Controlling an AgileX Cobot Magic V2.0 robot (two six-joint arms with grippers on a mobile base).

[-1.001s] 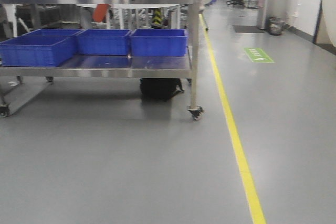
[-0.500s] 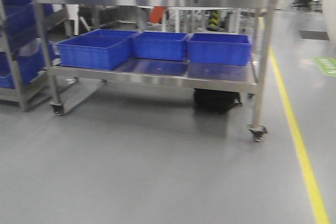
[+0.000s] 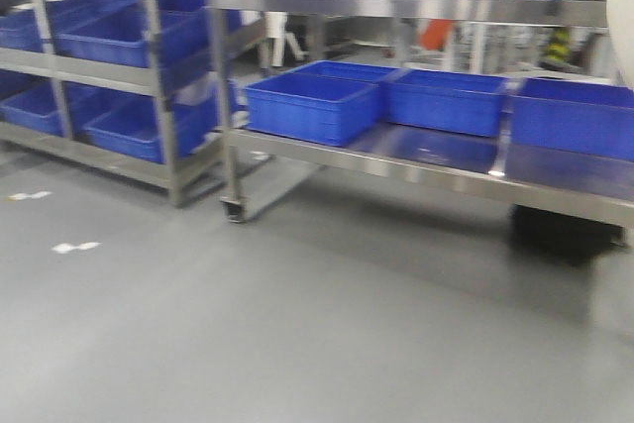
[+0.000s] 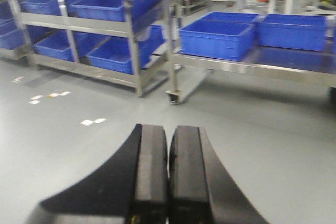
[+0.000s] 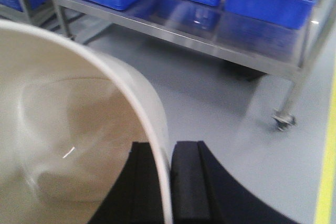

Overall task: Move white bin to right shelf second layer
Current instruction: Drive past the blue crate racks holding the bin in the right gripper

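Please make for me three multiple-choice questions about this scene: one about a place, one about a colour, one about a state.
1. Where does the right gripper hold the white bin?
A. at its rim wall
B. under its base
C. nowhere

2. What colour are the crates on the steel cart?
A. red
B. blue
C. green

3. How is the left gripper?
A. open
B. shut on a crate
C. shut, empty

Answers: 1 A, the wall passes between its fingers; 2 B, all look blue; 3 C, its fingers meet with nothing between.

4 blue crates [image 3: 312, 106] sit on the steel cart's lower shelf [image 3: 436, 167].
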